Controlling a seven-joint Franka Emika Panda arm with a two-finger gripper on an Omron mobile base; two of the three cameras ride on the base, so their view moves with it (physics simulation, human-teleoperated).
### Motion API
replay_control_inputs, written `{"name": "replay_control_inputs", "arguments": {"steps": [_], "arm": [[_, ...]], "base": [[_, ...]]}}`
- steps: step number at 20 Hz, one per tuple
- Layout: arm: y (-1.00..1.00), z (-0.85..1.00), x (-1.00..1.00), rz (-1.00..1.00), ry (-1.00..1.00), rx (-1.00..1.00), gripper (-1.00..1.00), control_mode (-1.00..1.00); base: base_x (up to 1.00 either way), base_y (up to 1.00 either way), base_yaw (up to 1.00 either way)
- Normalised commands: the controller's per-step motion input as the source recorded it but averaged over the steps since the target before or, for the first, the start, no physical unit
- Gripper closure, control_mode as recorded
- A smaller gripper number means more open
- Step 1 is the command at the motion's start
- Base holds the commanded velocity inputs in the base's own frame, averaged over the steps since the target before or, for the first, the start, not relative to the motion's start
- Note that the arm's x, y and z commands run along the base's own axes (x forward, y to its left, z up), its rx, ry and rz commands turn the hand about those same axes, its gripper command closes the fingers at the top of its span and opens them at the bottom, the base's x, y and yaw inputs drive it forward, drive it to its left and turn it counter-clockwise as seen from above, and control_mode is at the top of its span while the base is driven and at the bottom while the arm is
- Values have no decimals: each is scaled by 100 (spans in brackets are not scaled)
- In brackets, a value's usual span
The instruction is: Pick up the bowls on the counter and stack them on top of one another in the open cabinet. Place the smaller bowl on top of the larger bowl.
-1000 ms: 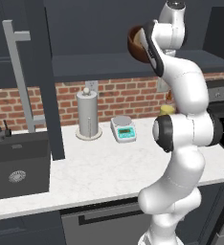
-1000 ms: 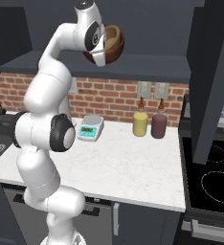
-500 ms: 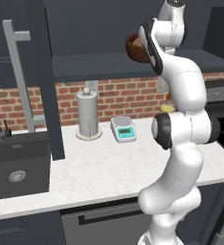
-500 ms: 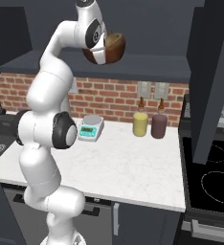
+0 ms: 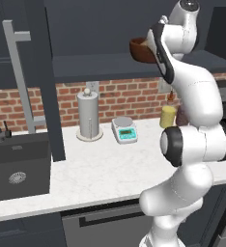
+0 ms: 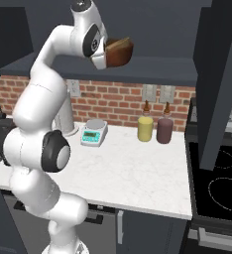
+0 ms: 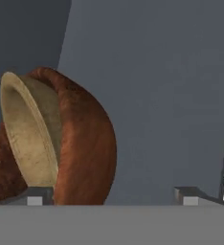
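Arm raised high, end effector (image 7: 113, 194) up at the open cabinet (image 5: 110, 29), above its shelf (image 6: 152, 77). Larger bowl (image 5: 140, 49) stands on the shelf, released, w/ smaller bowl (image 7: 30, 136) nested inside it. In hand view the stacked pair sits left of centre, bowl wall at the left fingertip (image 7: 37, 195); right fingertip is well apart from it, nothing touching. Fingers look spread wide; they don't clamp the rim. Tabletop (image 5: 110, 169) below carries scale (image 5: 124, 130), paper towel holder (image 5: 89, 116), two bottles (image 6: 145, 129).
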Motion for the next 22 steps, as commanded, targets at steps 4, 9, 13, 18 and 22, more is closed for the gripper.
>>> {"name": "replay_control_inputs", "arguments": {"steps": [4,9,13,18,22], "arm": [[0,-34,-100,0,-28,0,-100,-100],[-1,-27,-100,-4,-33,2,-100,-100],[-1,-73,-100,-5,-21,0,-100,-100],[-14,-100,-100,-6,-20,0,-100,-100],[-10,-100,-100,-6,-20,0,-100,-100]], "base": [[0,0,0],[0,0,0],[0,0,0],[0,0,0],[0,0,0]]}}
